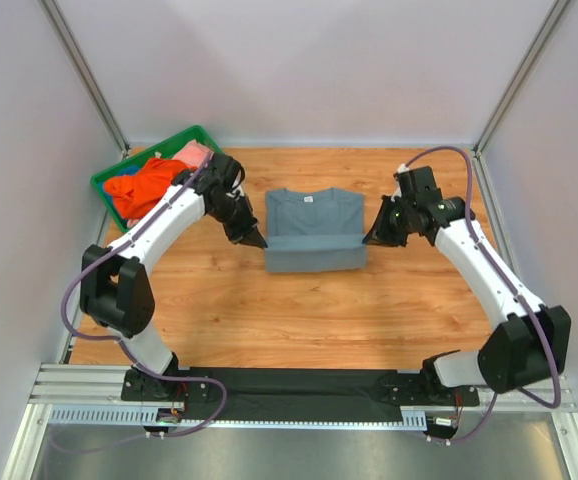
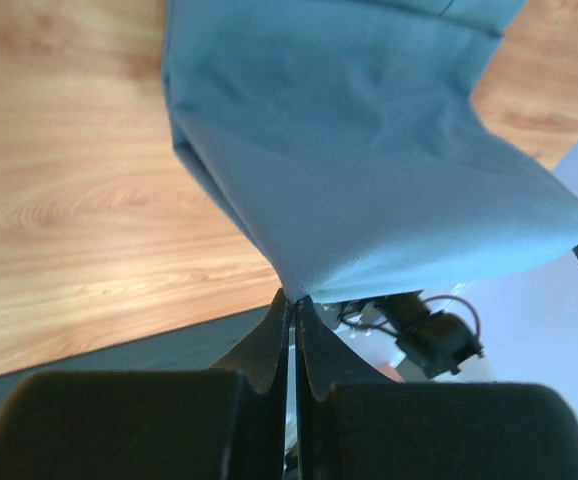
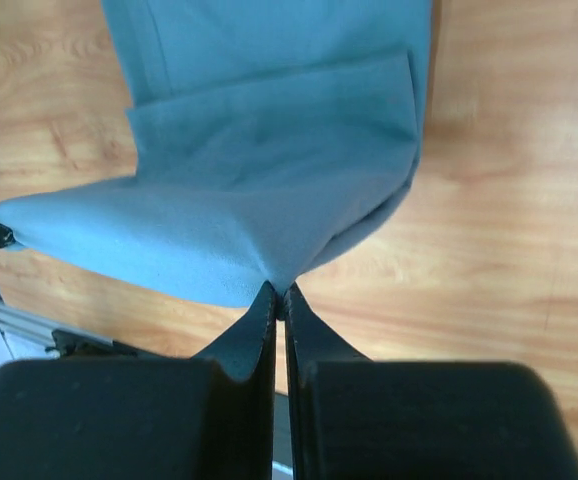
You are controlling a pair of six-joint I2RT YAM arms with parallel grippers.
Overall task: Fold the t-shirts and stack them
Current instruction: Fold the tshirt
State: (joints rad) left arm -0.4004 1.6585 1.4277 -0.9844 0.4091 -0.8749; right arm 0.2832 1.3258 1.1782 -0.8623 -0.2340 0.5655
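T-shirt (image 1: 314, 215) edge clamped by left pincer (image 1: 256, 242), right pincer (image 1: 371, 240).

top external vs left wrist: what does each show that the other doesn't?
Only top external: the green bin at the far left holding the orange t-shirt and pink t-shirt, the right pincer at the right corner of the grey-blue t-shirt, and the white neck label.
Only left wrist: close up, the left pincer has its jaws shut on a pinched corner of fabric, raised off the table.
Both: the grey-blue t-shirt, the table, the left pincer.
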